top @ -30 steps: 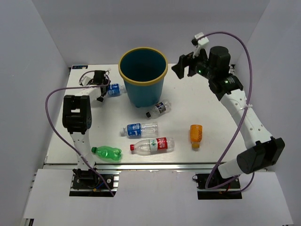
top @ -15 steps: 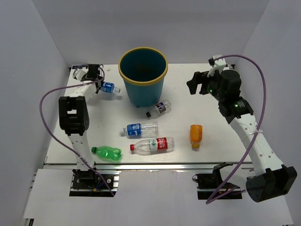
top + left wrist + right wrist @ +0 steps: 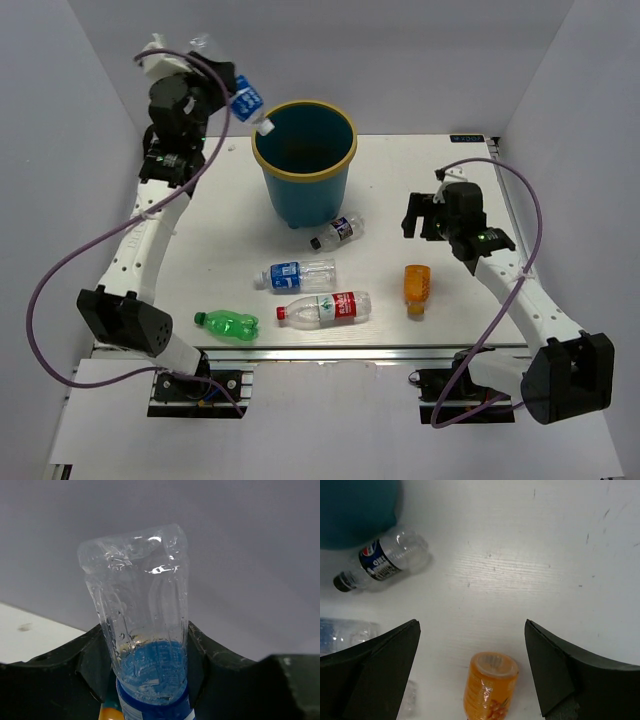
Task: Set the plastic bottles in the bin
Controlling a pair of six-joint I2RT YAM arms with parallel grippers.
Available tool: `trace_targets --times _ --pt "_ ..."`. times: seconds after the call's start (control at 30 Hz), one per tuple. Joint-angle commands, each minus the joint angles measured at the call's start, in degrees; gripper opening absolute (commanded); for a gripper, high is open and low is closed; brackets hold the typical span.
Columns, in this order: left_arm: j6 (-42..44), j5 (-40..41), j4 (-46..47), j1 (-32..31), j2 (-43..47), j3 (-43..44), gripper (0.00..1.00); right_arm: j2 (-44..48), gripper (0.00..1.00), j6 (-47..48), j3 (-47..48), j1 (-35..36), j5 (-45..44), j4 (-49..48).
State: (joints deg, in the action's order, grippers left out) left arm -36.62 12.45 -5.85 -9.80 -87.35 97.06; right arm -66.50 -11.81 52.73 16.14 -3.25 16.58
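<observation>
Pale grey walls enclose a white worktop (image 3: 390, 180); the bin (image 3: 310, 195) stands upright at its far middle.

Left arm (image 3: 150, 215): raised high at the far left. The left jaws are clamped on the body of a clear bottle with a blue label (image 3: 245, 103). The wrist view shows dark jaw faces pressed to both its sides, base up. From above the bottle tilts cap-down, its white cap just at the bin's far-left rim. Whether the cap is fully over the opening I cannot tell.

Right arm (image 3: 520, 290): low over the right side of the worktop. The right jaws are spread wide and hold nothing. An orange bottle (image 3: 490, 685) lies between and below them in the wrist view, not touched.

Left on the worktop, all lying down:
- black-capped bottle (image 3: 335, 232), just beside the bin's foot
- clear blue-label bottle (image 3: 300, 273), centre
- red-label bottle (image 3: 325, 309), just in front of that one
- green bottle (image 3: 227, 323), near left
- the orange one, right

Bin interior is dark; contents not readable.

Judgement: early-to-middle. One bottle is about to be dropped, five remain to be picked up. The orange one looks like the right arm's next target.
</observation>
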Motion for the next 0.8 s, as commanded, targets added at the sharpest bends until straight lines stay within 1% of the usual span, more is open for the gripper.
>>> trace_targets --times 0.0,0.07,0.13,0.2,0.3,0.33,0.37,0.43,0.47,0.57,0.7,0.77 --pt "8.31 -6.3 0.05 -5.73 -4.39 2.6 0.47 1.11 0.89 -0.58 -2.62 -0.15 0.43 0.21" --pt "10.07 -4.28 -0.22 -8.03 -5.8 4.1 0.47 1.2 0.89 -0.23 -3.86 -0.15 -0.35 0.91" --pt "12.18 -2.35 -1.18 -10.31 -8.43 5.51 0.5 0.5 0.89 -0.67 -5.35 -0.15 -0.71 2.05" --pt "12.28 -1.99 -2.84 -11.02 -10.11 7.0 0.52 -0.12 0.89 -1.98 -6.67 -0.23 -0.36 2.32" --pt "12.19 -1.55 -3.29 -11.29 -11.35 6.66 0.64 -0.91 0.89 -3.56 -7.99 -0.23 2.18 2.23" --pt "12.36 -1.38 -3.64 -11.38 -11.52 6.66 0.74 -1.0 0.89 -4.44 -9.04 -0.23 2.71 2.14" --pt "12.54 -0.94 -4.52 -11.38 -11.87 6.92 0.81 -1.0 0.89 -4.79 -9.66 -0.23 4.89 2.14" --pt "13.06 -1.19 -5.4 -11.38 -12.14 7.88 0.96 -1.0 0.89 -5.67 -11.41 -0.23 5.53 2.14" --pt "13.24 -1.98 -5.66 -11.38 -12.14 8.06 0.98 -1.0 0.89 -5.68 -11.94 -0.23 5.79 2.23" --pt "13.59 -3.13 -5.32 -11.38 -11.53 8.24 0.98 -0.91 0.89 -6.9 -13.61 -0.23 6.41 3.11" --pt "13.77 -3.39 -7.59 -11.38 -12.31 12.62 0.98 -0.03 0.89 -8.05 -15.55 -0.23 6.5 4.6" --pt "13.77 -2.7 -9.52 -11.38 -12.49 16.22 0.98 -0.03 0.88 -8.75 -16.77 -0.23 6.5 4.6"
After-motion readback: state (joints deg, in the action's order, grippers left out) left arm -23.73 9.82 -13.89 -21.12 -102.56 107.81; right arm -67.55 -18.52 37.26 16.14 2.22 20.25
